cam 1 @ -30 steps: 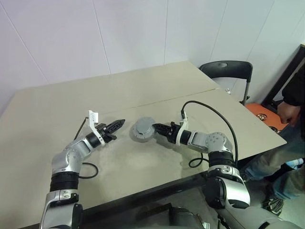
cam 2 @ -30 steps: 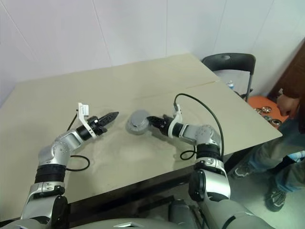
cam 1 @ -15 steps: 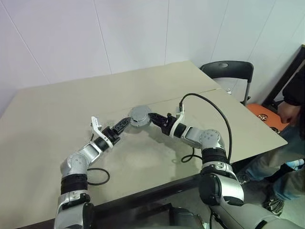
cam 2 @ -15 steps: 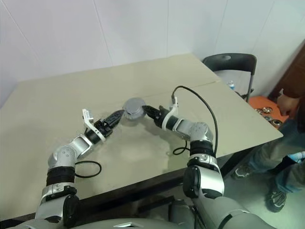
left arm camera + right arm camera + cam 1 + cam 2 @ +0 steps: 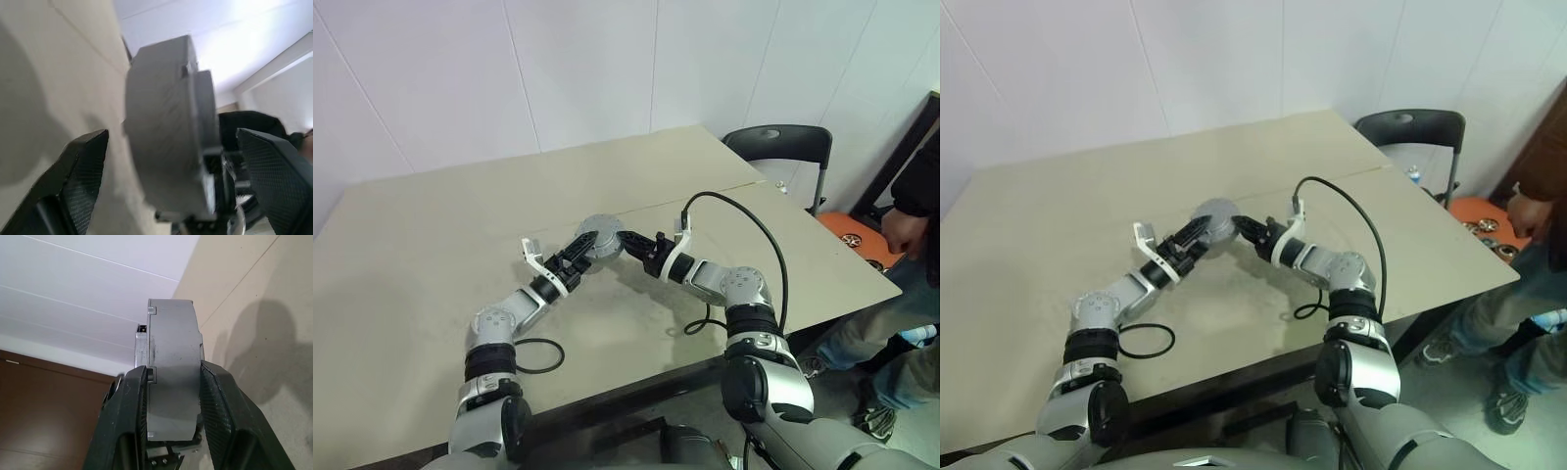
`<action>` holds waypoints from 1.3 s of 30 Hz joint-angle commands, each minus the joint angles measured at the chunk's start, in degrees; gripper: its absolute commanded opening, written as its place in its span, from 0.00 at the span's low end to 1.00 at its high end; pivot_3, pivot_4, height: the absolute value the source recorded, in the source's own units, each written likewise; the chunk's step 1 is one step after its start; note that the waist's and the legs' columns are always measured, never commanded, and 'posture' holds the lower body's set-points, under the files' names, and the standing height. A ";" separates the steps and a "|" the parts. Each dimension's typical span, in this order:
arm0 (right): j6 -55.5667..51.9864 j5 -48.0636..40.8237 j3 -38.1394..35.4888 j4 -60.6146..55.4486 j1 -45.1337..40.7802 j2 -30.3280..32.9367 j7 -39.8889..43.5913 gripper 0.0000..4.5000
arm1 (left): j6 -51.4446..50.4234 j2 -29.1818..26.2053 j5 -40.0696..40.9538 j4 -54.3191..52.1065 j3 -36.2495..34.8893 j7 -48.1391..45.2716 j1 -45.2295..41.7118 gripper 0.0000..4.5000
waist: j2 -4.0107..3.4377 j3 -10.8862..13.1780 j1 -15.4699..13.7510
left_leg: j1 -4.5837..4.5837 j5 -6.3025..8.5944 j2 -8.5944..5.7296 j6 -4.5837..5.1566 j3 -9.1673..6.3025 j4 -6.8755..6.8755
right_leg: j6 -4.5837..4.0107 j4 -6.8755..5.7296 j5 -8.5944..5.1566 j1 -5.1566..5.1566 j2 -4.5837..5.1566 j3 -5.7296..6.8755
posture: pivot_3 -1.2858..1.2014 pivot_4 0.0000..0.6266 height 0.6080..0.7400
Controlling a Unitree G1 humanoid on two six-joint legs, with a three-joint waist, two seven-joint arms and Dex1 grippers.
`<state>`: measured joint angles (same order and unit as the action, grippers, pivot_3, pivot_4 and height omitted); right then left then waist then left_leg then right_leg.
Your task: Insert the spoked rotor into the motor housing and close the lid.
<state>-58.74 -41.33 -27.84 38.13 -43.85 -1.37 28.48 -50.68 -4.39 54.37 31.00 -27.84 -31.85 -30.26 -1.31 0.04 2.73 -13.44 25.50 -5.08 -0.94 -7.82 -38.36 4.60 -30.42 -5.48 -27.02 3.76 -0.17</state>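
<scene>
A thick round grey body, the motor housing, hangs level a little above the table. My right gripper is shut on it; in the right wrist view its fingers press both flat sides of the housing. A thinner disc sits against one side; I cannot tell whether it is the lid. My left gripper is open, with its fingers standing apart on either side of the housing. The spoked rotor is hidden.
A black cable loops from the right wrist over the table, and another lies by the left arm. A black chair stands beyond the table's far right corner. A person stands at the right edge.
My left gripper has opened, rolled and moved right until its fingers flank the housing. The right gripper has raised the housing slightly off the table.
</scene>
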 commanded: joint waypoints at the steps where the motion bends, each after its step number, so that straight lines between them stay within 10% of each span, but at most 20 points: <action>1: 0.77 -2.24 0.19 -1.51 -1.45 -0.24 0.99 0.26 | 0.61 -0.30 -0.42 1.42 0.65 -1.61 -1.98 0.66 | 0.00 0.00 -0.01 | 0.00 0.00 0.00 0.00 0.00 0.00 | 0.00 0.00 0.00 0.00 0.00 -0.01 | 0.52 0.00 1.00; 4: 0.75 -2.30 0.52 -1.56 -1.24 -0.10 1.13 0.26 | 0.14 -0.38 -0.80 2.42 1.11 -2.30 -2.07 0.51 | 0.00 0.00 -0.03 | -0.01 0.00 0.00 0.00 0.00 0.00 | 0.00 0.01 0.00 0.00 0.00 -0.01 | 0.52 0.00 1.00; 14: 0.63 -0.64 3.79 -1.74 -1.04 0.36 3.17 0.26 | -3.00 0.94 0.55 -2.00 2.80 -6.37 -0.34 0.50 | 0.01 0.00 -0.05 | -0.02 0.00 0.00 0.00 0.01 -0.06 | 0.00 -0.04 0.01 0.00 0.00 -0.03 | 0.52 0.00 1.00; 22: 2.21 -0.61 4.62 -1.54 -1.86 0.33 2.90 0.85 | -1.74 2.78 4.66 -0.61 -2.69 -5.69 -1.73 0.50 | 0.01 0.00 -0.09 | -0.11 0.01 -0.02 0.01 -0.01 -0.43 | -0.01 -0.26 0.01 0.00 0.03 -0.03 | 0.52 0.00 1.00; 39: 2.96 -1.09 5.46 -0.95 -0.76 0.71 3.37 0.85 | 25.85 0.97 2.60 10.80 -14.91 3.76 -7.33 0.50 | 0.19 0.05 -0.08 | 0.05 0.02 -0.01 -0.10 0.10 -0.77 | -0.02 -0.66 0.03 0.08 -0.01 -0.21 | 0.52 0.00 1.00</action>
<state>-56.34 -41.34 -22.39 38.48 -43.67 -0.43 31.17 -29.43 -1.53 57.14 41.67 -41.41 -27.97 -34.79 -1.12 0.09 2.65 -13.42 25.53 -5.10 -1.05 -7.72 -39.12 4.58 -31.09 -5.44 -27.02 3.74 -0.38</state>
